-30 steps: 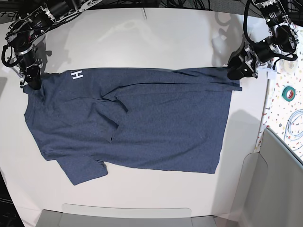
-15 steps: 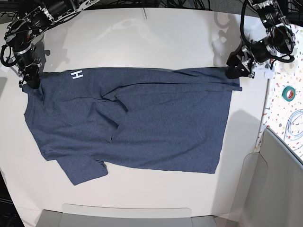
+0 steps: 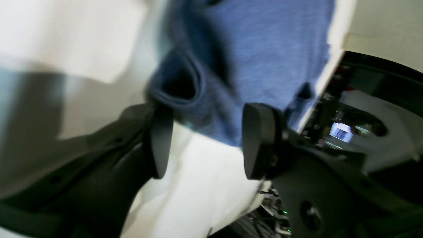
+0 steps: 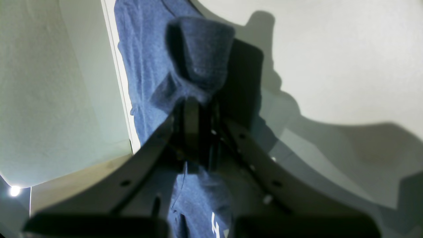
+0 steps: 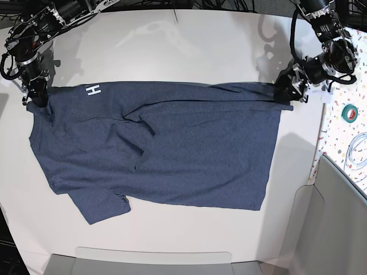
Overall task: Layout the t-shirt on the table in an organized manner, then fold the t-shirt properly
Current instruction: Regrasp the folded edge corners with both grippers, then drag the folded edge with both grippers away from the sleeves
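The large plain white matte table (image 5: 189, 46) carries a dark navy-blue heathered short-sleeved t-shirt (image 5: 183, 149) spread mostly flat across its middle (white block lettering at one upper corner).

Even overhead light, sharp base view; both wrist views soft and distorted.

Base view: bright, flat light on the white tabletop (image 5: 189, 51), faint arm shadows at upper right, crisp focus throughout. Left wrist view: heavy motion blur, the t-shirt (image 3: 261, 56) smeared, the left pincer (image 3: 206, 143) soft-edged, white areas washed out at upper left. Right wrist view: the right pincer (image 4: 198, 109) dark and out of focus at close range, hard shadows across the right half, a glare spot at lower left.
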Controlling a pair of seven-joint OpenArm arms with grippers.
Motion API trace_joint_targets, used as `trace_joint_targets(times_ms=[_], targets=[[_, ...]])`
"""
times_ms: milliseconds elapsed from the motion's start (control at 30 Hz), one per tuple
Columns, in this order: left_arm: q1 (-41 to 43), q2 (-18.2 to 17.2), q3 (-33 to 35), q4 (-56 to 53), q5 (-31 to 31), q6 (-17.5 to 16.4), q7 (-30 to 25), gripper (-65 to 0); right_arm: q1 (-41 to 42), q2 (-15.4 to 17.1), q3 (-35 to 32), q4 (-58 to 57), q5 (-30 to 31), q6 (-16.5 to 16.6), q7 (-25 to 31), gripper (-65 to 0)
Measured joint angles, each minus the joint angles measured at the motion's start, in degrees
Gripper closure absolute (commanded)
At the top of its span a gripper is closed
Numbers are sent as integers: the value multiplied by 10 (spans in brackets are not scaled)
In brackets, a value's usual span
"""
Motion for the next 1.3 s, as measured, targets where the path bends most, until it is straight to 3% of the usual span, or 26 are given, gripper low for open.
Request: trace_joint_targets(times_ms=[400, 500, 633, 667, 800, 933, 1200, 1300], targets=[[-18, 8, 0, -1, 47, 0, 0, -272, 0, 0, 0, 0, 0, 0, 0, 0], [-21, 8, 0, -1, 59, 0, 0, -194, 0, 0, 0, 0, 0, 0, -1, 0], [-19, 8, 0, -1, 73, -1, 0, -8, 0, 5, 0, -1, 2, 0, -6, 0], [-19, 8, 0, -1, 73, -1, 0, 0, 0, 5, 0, -1, 2, 0, -5, 0], [-19, 8, -2, -1, 74, -2, 0, 0, -4, 6, -1, -1, 4, 0, -4, 0], [-13, 8, -5, 12, 73, -2, 0, 0, -37, 9, -3, 2, 55, 4, -4, 0], [80, 9, -12, 132, 68, -2, 5, 0, -134, 49, -4, 3, 131, 4, -9, 0], [110, 9, -41, 162, 30, -4, 8, 0, -161, 59, -4, 3, 149, 4, -13, 0]])
